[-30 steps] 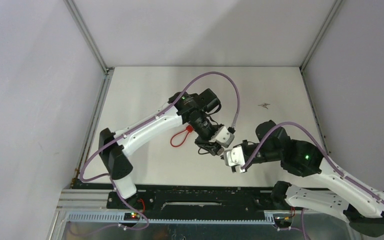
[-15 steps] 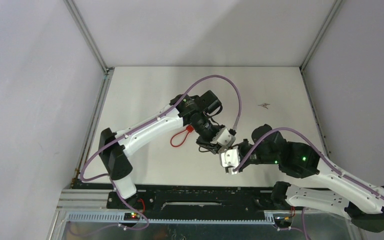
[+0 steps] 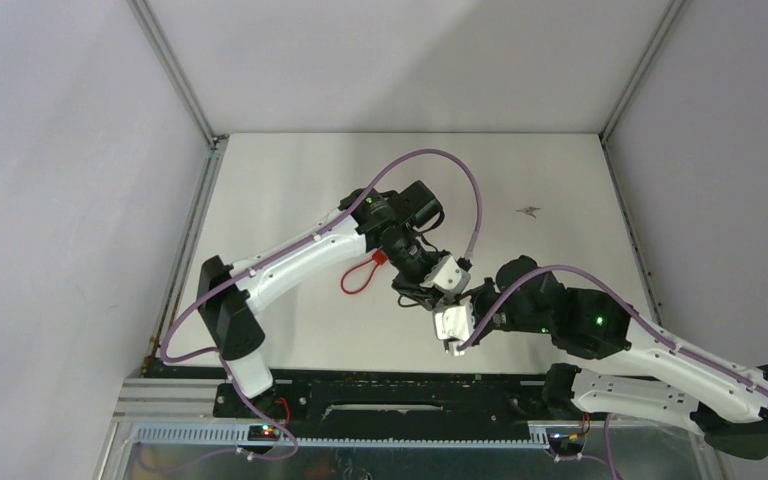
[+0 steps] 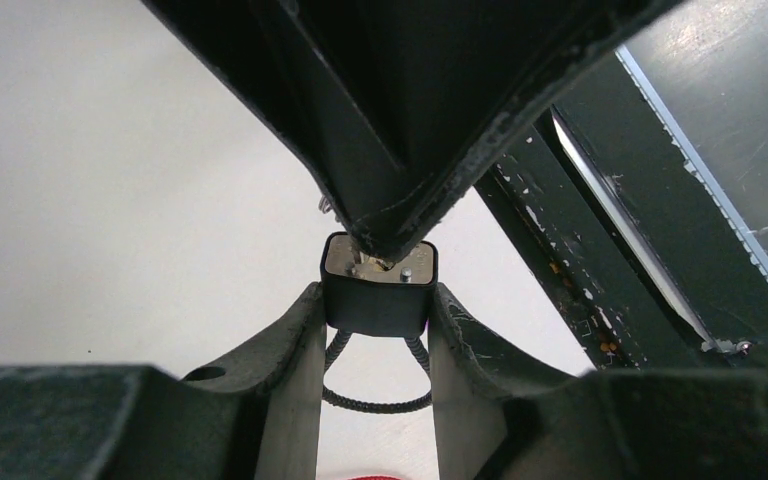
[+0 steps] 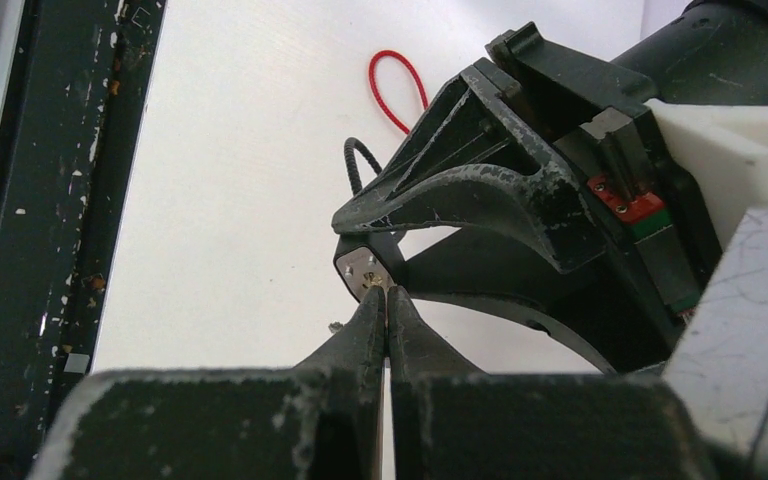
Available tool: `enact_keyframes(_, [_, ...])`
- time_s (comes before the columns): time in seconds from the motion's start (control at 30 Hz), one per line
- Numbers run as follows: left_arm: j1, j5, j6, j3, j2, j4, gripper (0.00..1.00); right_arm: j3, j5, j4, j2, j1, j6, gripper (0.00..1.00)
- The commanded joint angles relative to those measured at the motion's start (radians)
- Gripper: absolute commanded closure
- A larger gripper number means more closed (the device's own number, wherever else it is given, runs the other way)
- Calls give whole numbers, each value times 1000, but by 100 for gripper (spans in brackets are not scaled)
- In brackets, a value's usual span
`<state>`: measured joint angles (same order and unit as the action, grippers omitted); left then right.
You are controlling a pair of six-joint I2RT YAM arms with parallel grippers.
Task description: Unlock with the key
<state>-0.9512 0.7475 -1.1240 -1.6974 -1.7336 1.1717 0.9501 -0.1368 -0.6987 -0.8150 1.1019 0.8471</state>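
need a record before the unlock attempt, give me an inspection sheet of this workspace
surface: white table
job's things: padlock gripped by its sides; key not discernible
clutter: red cord loop lying on the table; small dark speck at far right
grippers: left gripper shut on padlock; right gripper shut, tips at the padlock's silver face
cables: purple cables arc over both arms
surroundings: grey walls, metal frame posts

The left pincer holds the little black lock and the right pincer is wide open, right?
Not quite. The left pincer does hold the little black padlock, but the right pincer is shut tight. The right wrist view shows it.
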Motion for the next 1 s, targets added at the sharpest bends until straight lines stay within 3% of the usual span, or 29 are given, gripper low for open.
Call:
enact_keyframes(0.0, [-9,55,21,-13,30,0,100,-1,60,58,-10,19,10,100])
enact_keyframes(0.97, [-9,36,62,-28,2,-10,100,-1,29,26,17,52,12,100])
